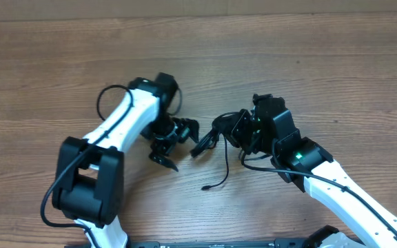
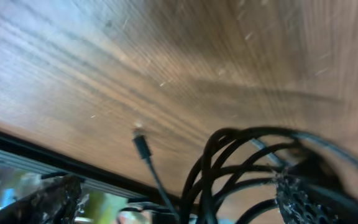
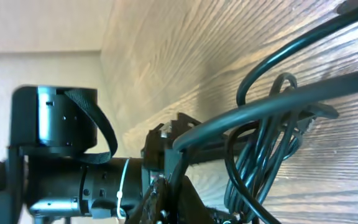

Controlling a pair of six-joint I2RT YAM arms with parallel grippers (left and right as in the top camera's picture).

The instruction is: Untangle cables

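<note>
Black cables (image 1: 226,165) bunched above wooden table (image 1: 322,62), right claw (image 1: 222,129) pinching them, left claw (image 1: 183,145) spread.

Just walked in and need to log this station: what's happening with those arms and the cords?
Two robot arms are working on a tangle of thin black cables held above a wooden table. The right tool is shut on the bundled part, with one loose strand trailing toward the front edge and ending in a small plug. The left tool stands open just beside the bundle, gripping nothing. The cables are not yet separated.
</note>
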